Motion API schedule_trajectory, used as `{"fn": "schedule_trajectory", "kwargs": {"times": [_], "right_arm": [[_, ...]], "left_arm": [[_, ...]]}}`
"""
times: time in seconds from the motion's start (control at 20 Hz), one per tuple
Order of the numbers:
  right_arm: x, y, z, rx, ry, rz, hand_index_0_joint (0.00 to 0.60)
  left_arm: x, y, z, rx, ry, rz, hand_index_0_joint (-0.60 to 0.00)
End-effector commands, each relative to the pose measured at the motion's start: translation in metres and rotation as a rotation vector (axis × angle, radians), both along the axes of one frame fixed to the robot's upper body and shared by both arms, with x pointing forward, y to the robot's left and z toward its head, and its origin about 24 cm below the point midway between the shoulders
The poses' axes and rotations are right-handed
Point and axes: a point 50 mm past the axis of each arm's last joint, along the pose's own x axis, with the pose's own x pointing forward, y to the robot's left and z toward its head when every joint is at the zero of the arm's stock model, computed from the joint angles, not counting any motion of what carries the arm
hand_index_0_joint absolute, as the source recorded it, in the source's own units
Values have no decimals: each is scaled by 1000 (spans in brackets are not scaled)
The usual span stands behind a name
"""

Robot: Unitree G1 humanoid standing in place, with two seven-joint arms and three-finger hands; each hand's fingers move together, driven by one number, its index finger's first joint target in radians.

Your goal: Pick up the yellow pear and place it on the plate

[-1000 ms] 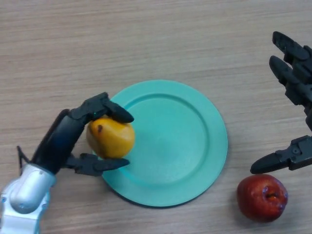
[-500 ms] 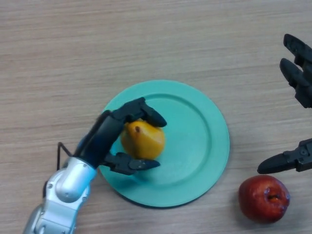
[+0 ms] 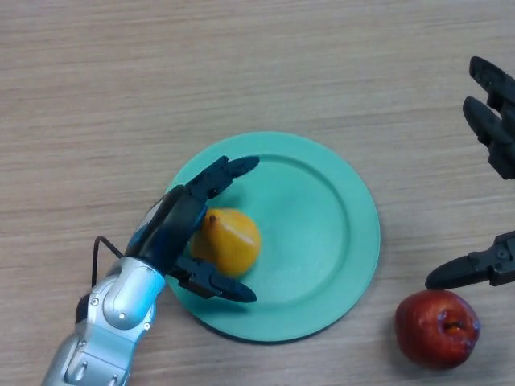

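The yellow pear (image 3: 232, 240) lies on the plate's (image 3: 322, 233) left part, the left hand's (image 3: 179, 227) fingers spread apart around it — best to lift straight clear without nudging it, while the right hand (image 3: 491, 145) hangs open right of the plate.

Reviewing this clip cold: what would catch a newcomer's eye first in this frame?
First, the yellow pear on the left part of the teal plate at centre, with the left robot hand spread open around it. Next, the red apple on the table at lower right, just below the open right robot hand at the right edge.
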Motion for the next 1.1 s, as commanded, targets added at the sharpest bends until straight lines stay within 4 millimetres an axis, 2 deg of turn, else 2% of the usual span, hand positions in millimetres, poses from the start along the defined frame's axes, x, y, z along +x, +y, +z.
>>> {"fn": "schedule_trajectory", "kwargs": {"times": [0.05,0.25,0.45,0.6,0.7,0.9,1.05,1.1], "right_arm": [[-9,-10,35,-79,-222,-69,0],[-11,-9,35,-65,-230,-57,0],[-9,-6,36,-67,-242,-54,0],[-6,-6,36,-60,-246,-55,0],[-7,-5,36,-65,-250,-54,0],[-13,-3,40,-36,-246,-28,0],[-13,-3,37,-21,-245,-18,0],[-12,-3,36,-29,-239,-17,0]], "left_arm": [[1,4,38,-17,-197,4,0],[-7,15,58,26,-284,84,0],[-25,35,97,-162,-401,126,0],[-37,54,116,-282,-429,141,0],[-45,70,122,-366,-395,154,0],[-60,96,119,-508,-304,125,0],[-67,107,122,-543,-296,138,0],[-69,109,119,-488,-304,155,0]]}}
